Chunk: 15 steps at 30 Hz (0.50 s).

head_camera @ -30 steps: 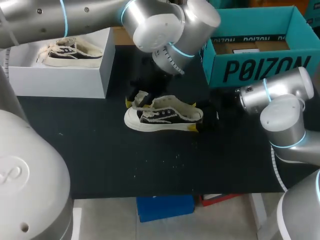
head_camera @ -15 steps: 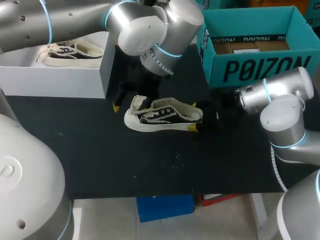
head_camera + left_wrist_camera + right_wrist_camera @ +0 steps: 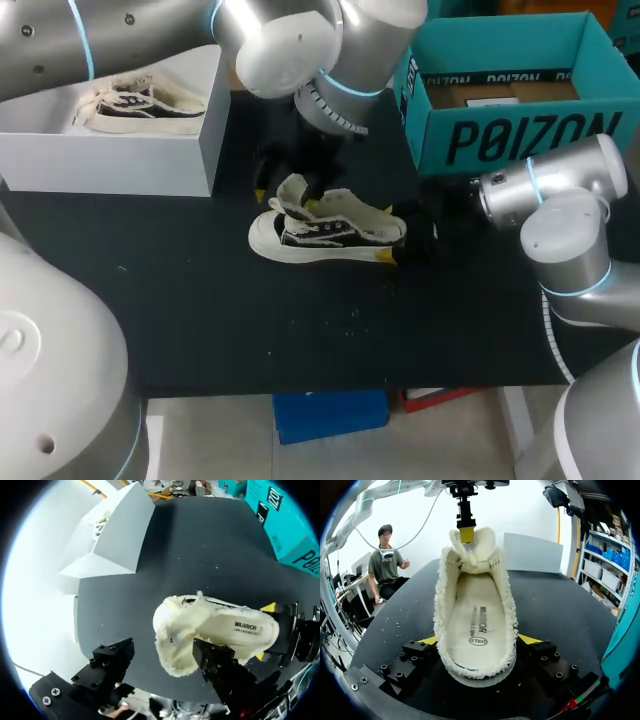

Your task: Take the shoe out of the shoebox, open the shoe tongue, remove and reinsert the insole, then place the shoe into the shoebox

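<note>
Comparing with half a second ago: left hand has shifted rightward from beside the toe to over the front of the shoe. Its fingers are spread, one yellow tip at each side of the tongue, which now stands higher. Shoe lies on its sole mid-worktop, right of the white shoebox, toe under the left hand, heel pinched between the fingers of the right hand, left of the teal box.

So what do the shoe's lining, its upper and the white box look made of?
Shoe: the lining looks like cream fleece, with shaggy pile along the collar. The upper seems to be matte black canvas, over a white rubbery-looking sole. White box: likely matte cardboard, going by its flat folded walls.
</note>
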{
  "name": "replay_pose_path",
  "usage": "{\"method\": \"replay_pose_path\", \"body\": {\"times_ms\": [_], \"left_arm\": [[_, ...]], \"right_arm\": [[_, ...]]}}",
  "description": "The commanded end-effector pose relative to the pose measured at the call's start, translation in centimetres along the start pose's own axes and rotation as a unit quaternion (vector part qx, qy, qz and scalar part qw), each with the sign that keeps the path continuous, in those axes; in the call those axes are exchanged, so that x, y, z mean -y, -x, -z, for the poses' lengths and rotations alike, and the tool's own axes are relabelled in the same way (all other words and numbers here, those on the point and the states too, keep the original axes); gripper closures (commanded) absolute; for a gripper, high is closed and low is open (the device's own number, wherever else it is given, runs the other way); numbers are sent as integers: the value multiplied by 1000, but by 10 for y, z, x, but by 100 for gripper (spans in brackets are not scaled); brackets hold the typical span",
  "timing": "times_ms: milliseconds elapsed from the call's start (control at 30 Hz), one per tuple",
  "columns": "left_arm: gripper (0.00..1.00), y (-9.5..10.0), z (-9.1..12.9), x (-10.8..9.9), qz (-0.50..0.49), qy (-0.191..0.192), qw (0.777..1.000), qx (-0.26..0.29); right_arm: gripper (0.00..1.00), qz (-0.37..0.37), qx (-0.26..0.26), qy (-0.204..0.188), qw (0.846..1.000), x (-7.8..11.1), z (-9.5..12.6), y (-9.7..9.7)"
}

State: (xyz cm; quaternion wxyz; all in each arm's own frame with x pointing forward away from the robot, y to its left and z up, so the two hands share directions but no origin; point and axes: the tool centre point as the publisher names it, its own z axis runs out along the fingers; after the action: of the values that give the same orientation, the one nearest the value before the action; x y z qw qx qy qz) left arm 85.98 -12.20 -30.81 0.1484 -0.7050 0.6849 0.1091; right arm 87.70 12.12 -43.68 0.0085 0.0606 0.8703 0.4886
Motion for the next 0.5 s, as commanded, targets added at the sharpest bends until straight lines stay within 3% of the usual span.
{"method": "replay_pose_path", "body": {"times_ms": [33,133,200,267,500], "left_arm": [[100,-9,11,-3,-293,-36,950,-102],[100,-17,17,0,-442,-52,874,-195],[100,-28,24,7,-473,-51,852,-217],[100,-42,30,17,-451,-30,868,-204],[100,-42,30,17,-451,-30,868,-204]], "right_arm": [[100,-1,0,0,1000,0,-1,1],[100,-1,0,0,1000,0,-1,1],[100,-1,0,0,1000,0,-1,1],[100,-1,0,0,1000,0,-1,1],[100,-1,0,0,1000,0,-1,1]]}}
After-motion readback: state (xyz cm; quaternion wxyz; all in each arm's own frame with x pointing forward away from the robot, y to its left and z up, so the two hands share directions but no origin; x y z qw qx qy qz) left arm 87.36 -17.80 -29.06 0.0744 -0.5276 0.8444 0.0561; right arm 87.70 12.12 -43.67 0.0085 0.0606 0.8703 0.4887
